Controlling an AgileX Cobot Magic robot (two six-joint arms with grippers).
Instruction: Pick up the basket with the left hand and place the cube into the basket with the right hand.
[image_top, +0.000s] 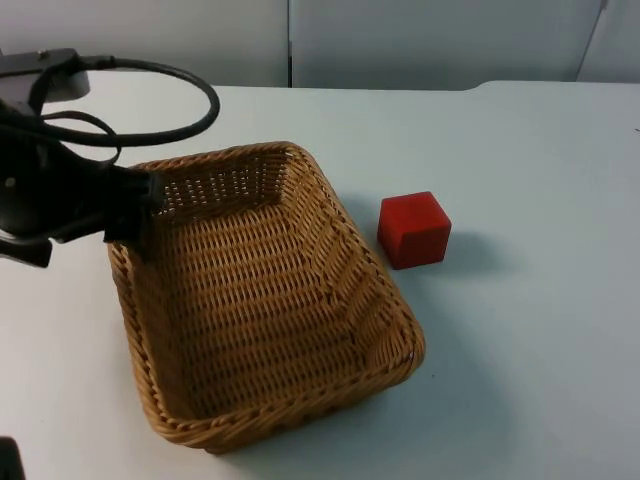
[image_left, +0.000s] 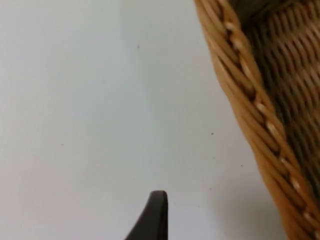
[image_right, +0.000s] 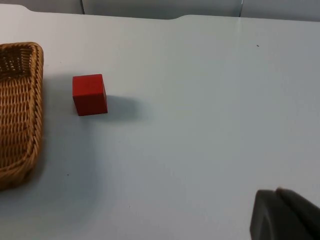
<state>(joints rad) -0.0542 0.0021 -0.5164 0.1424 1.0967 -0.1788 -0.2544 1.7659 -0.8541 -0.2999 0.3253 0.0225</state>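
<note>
Reaching left gripper (image_top: 135, 215) at basket (image_top: 265, 300) rim, finger state unclear (light stiff wicker: pinch rim); cube (image_top: 413, 229) just beside basket; right gripper (image_right: 282, 215) waits, unclear.

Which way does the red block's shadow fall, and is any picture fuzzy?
In the top view the red cube casts a soft shadow to its right on the white table; the right wrist view shows the same. The left wrist view is fuzzy, the woven wicker basket rim soft.
</note>
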